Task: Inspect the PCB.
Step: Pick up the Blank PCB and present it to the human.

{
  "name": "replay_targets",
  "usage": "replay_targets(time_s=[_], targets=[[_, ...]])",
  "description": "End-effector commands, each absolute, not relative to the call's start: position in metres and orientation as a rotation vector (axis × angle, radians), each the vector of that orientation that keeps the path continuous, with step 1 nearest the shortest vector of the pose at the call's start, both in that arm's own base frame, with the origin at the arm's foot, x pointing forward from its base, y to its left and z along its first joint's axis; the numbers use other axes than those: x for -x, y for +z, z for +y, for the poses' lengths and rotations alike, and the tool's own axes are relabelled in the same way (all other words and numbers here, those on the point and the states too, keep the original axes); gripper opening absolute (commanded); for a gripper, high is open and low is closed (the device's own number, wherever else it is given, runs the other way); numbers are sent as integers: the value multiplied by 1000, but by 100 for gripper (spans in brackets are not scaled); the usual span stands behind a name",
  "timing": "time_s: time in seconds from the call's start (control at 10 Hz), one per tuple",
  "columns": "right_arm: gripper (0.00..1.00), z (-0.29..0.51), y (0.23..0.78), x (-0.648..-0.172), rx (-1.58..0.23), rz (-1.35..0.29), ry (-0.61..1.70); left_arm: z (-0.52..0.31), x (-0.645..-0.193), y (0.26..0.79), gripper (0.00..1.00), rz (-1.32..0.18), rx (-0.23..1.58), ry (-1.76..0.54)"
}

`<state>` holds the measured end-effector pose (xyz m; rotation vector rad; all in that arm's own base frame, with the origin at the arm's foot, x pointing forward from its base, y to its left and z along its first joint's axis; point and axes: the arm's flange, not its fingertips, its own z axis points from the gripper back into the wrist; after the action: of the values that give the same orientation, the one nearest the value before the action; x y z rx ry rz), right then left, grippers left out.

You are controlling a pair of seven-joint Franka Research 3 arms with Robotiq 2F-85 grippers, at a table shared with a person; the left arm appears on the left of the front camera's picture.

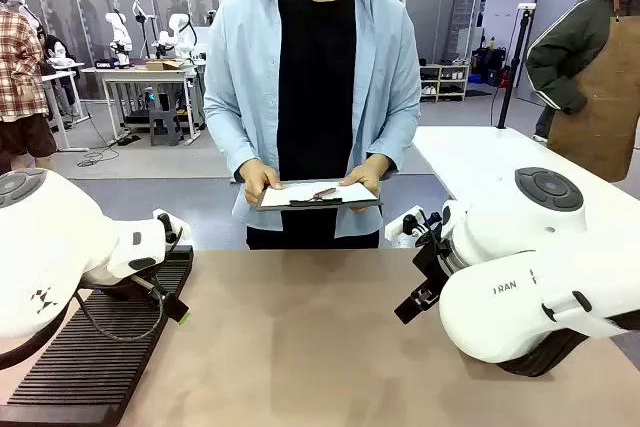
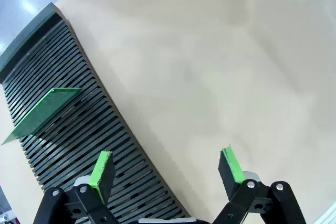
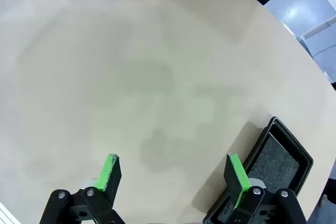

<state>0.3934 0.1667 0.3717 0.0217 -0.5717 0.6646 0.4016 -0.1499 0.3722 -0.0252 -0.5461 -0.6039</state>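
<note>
- Left gripper (image 2: 167, 166): fingers spread wide and empty, above the table (image 2: 210, 51) at the long edge of a slotted black rack (image 2: 89, 124).
- PCB (image 2: 44, 109): stands tilted in the rack's slots, near the rack's long edge farthest from the bare tabletop.
- Right gripper (image 3: 173, 170): fingers apart and empty, just beside a black tray (image 3: 281, 161) at the table's edge.
- A person at the far edge holds a clipboard (image 1: 318, 193).

At the table's (image 1: 300, 347) left edge the left arm (image 1: 50, 247) hid part of the slotted rack (image 1: 100, 357); the right gripper (image 3: 172, 161) covered one end of the black tray (image 3: 278, 163).
</note>
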Motion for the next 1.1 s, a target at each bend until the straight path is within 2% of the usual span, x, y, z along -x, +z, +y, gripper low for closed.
replay_targets(time_s=[0.0, 0.9, 1.0], targets=[[100, 167, 372, -393, -22, -572, 665, -150, -402, 372, 100, -546, 25, -604], [100, 167, 372, -393, -21, -572, 667, -150, -401, 372, 100, -546, 25, -605], [100, 156, 408, -389, -52, -565, 624, -148, -405, 410, 100, -525, 118, -616]])
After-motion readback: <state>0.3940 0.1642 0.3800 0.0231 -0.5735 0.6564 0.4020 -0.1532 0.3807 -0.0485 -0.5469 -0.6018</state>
